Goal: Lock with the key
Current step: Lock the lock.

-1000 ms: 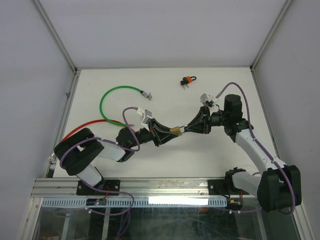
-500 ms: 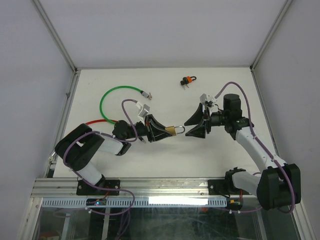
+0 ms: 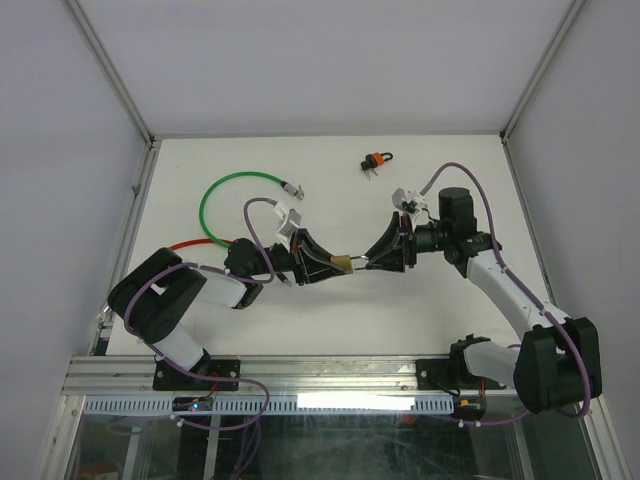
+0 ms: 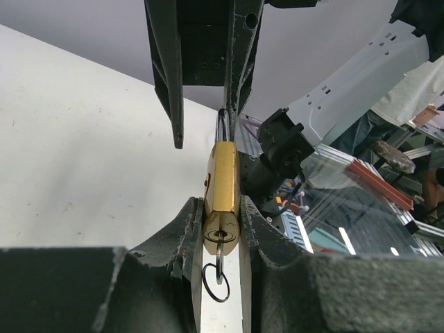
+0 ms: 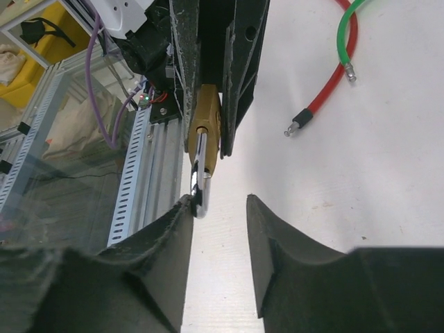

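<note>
A brass padlock (image 3: 345, 263) is held above the table at mid-centre. My left gripper (image 3: 333, 266) is shut on its body. In the left wrist view the padlock (image 4: 223, 180) sits between my fingers, with a key (image 4: 219, 253) in its keyhole and a black ring (image 4: 216, 283) hanging from the key. My right gripper (image 3: 373, 261) faces it from the right and is open. In the right wrist view the silver shackle (image 5: 199, 187) touches my left finger (image 5: 173, 229), while the right finger stands apart. The right gripper (image 5: 218, 205) holds nothing.
A green cable (image 3: 215, 195) and a red cable (image 3: 170, 250) lie at the left of the table. A small orange and black item (image 3: 375, 160) lies at the back centre. Metal frame rails border the table on the left and right.
My right gripper opened wide and stayed in place, then came in again with narrower jaws around the shackle. My left gripper shifted slightly left with the padlock.
</note>
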Tool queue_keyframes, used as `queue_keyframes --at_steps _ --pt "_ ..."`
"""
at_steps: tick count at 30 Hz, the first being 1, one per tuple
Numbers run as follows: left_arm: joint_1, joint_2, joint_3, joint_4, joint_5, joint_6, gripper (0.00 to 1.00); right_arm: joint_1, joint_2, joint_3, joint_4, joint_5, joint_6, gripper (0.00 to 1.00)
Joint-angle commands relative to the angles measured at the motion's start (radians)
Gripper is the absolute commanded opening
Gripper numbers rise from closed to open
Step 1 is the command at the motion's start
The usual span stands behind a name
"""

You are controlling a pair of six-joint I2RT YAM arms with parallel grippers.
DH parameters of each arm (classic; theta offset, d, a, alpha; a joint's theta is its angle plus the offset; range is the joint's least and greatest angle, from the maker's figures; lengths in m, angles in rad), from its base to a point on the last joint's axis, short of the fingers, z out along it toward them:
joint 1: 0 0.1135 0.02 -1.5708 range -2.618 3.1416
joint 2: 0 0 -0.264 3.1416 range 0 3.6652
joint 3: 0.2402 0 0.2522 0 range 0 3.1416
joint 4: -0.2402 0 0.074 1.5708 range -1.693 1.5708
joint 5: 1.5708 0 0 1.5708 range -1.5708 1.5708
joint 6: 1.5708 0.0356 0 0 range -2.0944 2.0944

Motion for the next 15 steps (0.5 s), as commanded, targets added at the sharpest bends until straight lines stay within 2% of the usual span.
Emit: queue_keyframes --at_steps 1,5,8,9,13,15 --pt "0.002 -0.044 0.041 0.120 0.016 0.018 0.00 0.018 -0.008 0.016 0.064 -0.011 0.033 0.34" --pt "0.002 -0.044 0.040 0.119 0.013 0.016 0.00 0.023 -0.012 0.006 0.098 -0.023 0.052 0.23" --pt "0.004 -0.046 0.040 0.121 0.008 0.015 0.00 0.024 -0.017 0.007 0.099 -0.029 0.045 0.03" --pt "0.003 -0.046 0.039 0.121 0.006 0.017 0.00 0.024 -0.020 0.008 0.098 -0.031 0.040 0.00" --pt "0.003 -0.047 0.032 0.119 -0.010 0.023 0.00 0.022 -0.038 0.005 0.087 -0.030 -0.009 0.00" --pt "0.003 -0.052 0.022 0.119 -0.026 0.032 0.08 0.019 -0.045 0.004 0.082 -0.032 -0.024 0.00"
